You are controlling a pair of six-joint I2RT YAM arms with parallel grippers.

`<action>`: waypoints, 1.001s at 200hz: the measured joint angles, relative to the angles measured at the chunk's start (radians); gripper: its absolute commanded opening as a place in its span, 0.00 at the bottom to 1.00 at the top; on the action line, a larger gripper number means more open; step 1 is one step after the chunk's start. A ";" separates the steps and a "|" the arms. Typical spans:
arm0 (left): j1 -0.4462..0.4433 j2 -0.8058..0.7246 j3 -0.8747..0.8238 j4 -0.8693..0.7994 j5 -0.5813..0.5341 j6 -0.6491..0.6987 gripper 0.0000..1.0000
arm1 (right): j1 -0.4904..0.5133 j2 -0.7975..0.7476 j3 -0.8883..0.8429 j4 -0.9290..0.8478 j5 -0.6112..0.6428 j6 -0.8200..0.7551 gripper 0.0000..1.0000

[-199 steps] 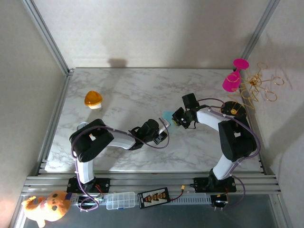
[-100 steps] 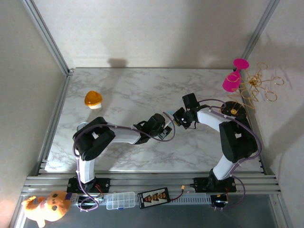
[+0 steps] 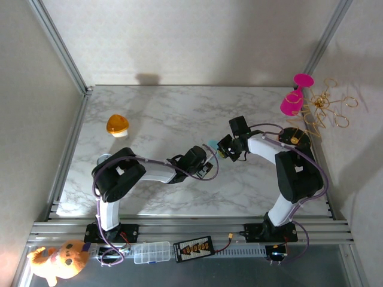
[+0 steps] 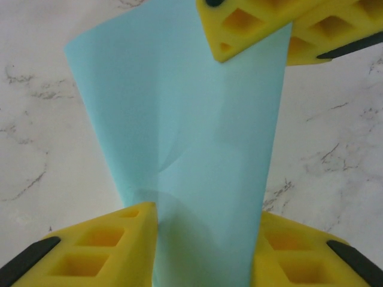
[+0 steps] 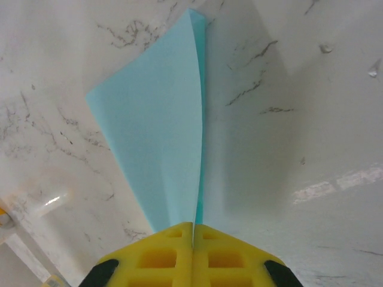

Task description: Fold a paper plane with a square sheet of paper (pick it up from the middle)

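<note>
The square sheet of paper [image 3: 212, 144] is teal and creased into a tapering shape, held just above the marble table [image 3: 155, 113] near its middle. My right gripper [image 5: 193, 226] is shut on one end of the paper [image 5: 161, 131], pinching its folded edge. Its yellow fingers [image 4: 251, 24] show at the top of the left wrist view. My left gripper [image 4: 206, 218] straddles the other end of the paper [image 4: 185, 119], with both yellow pads touching the bowed sheet's sides. From above, the left gripper [image 3: 207, 164] and right gripper [image 3: 222, 150] nearly meet.
An orange dome-shaped object [image 3: 118, 125] sits at the far left of the table. Pink pieces [image 3: 292, 103] and a gold wire tangle [image 3: 326, 107] lie at the far right corner. Metal frame posts line both sides.
My left gripper has barely moved at the paper's near end, and its jaws have narrowed against the sheet. The right gripper has kept its grip in place.
</note>
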 measured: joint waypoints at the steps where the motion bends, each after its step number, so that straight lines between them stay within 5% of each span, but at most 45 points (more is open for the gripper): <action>1: 0.000 0.000 0.000 0.000 0.000 0.000 0.35 | 0.000 0.001 0.000 0.000 0.000 0.000 0.06; 76: 0.008 -0.014 0.000 0.000 0.031 -0.065 0.43 | 0.021 0.041 0.033 -0.027 0.000 -0.041 0.07; 164: 0.008 -0.036 0.000 -0.057 0.023 -0.072 0.29 | 0.032 0.061 0.053 -0.035 0.000 -0.059 0.07; 200: 0.008 -0.036 0.000 -0.066 0.015 -0.068 0.20 | 0.032 0.066 0.053 -0.038 0.000 -0.066 0.25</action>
